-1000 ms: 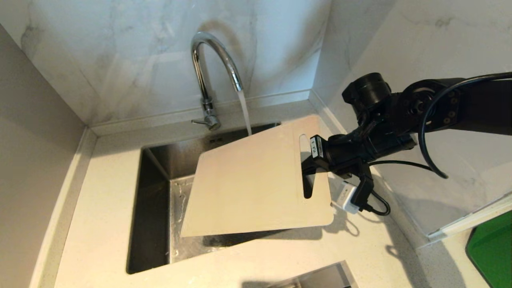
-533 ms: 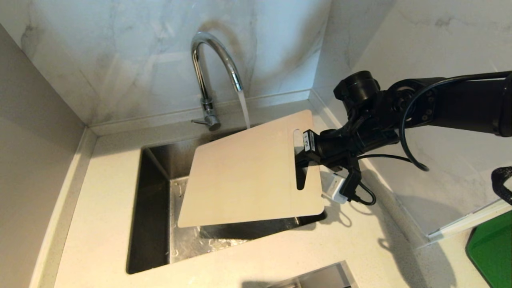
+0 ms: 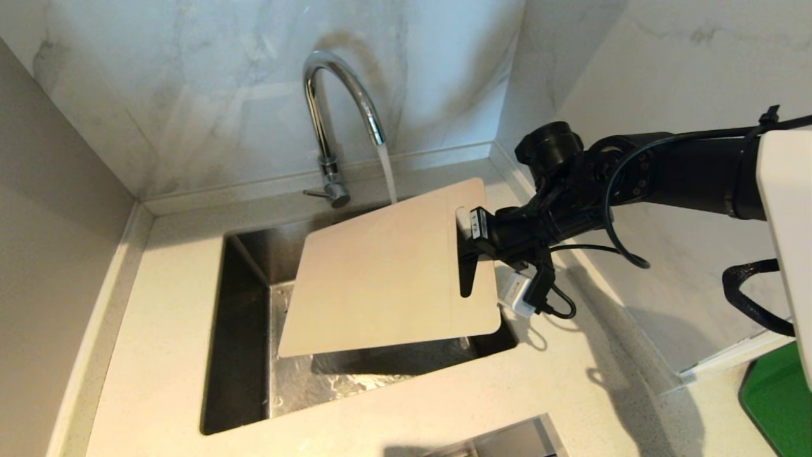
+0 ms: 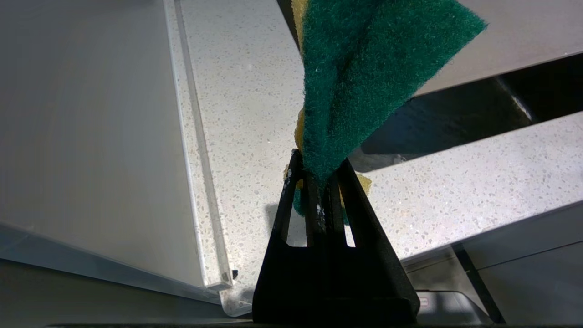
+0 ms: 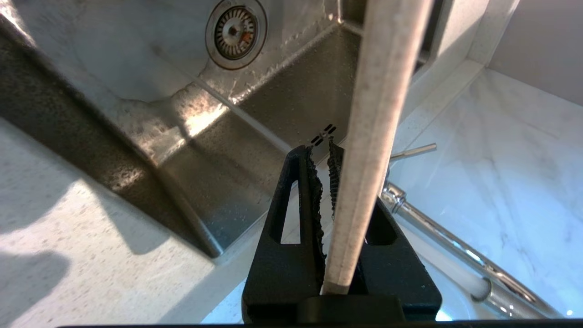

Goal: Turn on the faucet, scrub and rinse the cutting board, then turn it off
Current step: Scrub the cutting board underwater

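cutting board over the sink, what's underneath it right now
Under the cutting board, held tilted by the right gripper, lies the steel sink basin: its wet floor and drain show in the right wrist view. From the head view the board covers most of the basin.

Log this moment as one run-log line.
faucet: running | right gripper: shut on cutting board, tilted over sink | left gripper: shut on sponge, off to the side
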You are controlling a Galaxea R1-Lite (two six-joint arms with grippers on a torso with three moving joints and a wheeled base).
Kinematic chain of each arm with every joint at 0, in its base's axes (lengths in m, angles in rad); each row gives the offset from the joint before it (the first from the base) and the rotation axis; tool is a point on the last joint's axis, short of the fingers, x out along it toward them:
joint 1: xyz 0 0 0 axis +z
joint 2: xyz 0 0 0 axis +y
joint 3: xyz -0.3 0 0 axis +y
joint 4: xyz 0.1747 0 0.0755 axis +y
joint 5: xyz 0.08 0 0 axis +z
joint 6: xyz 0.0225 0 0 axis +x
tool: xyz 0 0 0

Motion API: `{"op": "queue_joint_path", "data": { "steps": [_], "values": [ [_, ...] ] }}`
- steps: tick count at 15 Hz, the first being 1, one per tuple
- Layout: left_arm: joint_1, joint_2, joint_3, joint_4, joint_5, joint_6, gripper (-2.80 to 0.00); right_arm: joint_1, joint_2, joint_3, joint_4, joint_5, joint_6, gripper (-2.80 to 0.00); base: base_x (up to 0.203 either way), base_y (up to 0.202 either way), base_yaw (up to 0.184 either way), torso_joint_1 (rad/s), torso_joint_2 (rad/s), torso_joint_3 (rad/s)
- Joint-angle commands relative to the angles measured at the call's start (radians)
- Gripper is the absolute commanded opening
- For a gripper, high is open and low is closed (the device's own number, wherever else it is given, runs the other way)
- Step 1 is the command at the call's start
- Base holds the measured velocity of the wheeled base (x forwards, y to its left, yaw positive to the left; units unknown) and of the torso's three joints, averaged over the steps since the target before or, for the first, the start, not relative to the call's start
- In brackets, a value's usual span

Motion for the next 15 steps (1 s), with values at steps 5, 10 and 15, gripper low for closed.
{"op": "queue_joint_path", "data": {
  "steps": [5, 10, 15],
  "values": [
    [0.000, 0.001, 0.002, -0.001, 0.000, -0.001, -2.80, 0.000, 0.047, -0.061, 0.004, 0.008, -0.016, -2.80, 0.000, 0.000, 0.000, 0.000, 0.00, 0.000],
    [0.000, 0.001, 0.002, -0.001, 0.000, -0.001, -2.80, 0.000, 0.052, -0.067, -0.036, 0.009, -0.016, -2.80, 0.000, 0.000, 0.000, 0.000, 0.00, 0.000],
    [0.000, 0.001, 0.002, -0.001, 0.000, -0.001, -2.80, -0.001, 0.053, -0.066, -0.085, 0.030, -0.016, -2.80, 0.000, 0.000, 0.000, 0.000, 0.00, 0.000]
  ]
}}
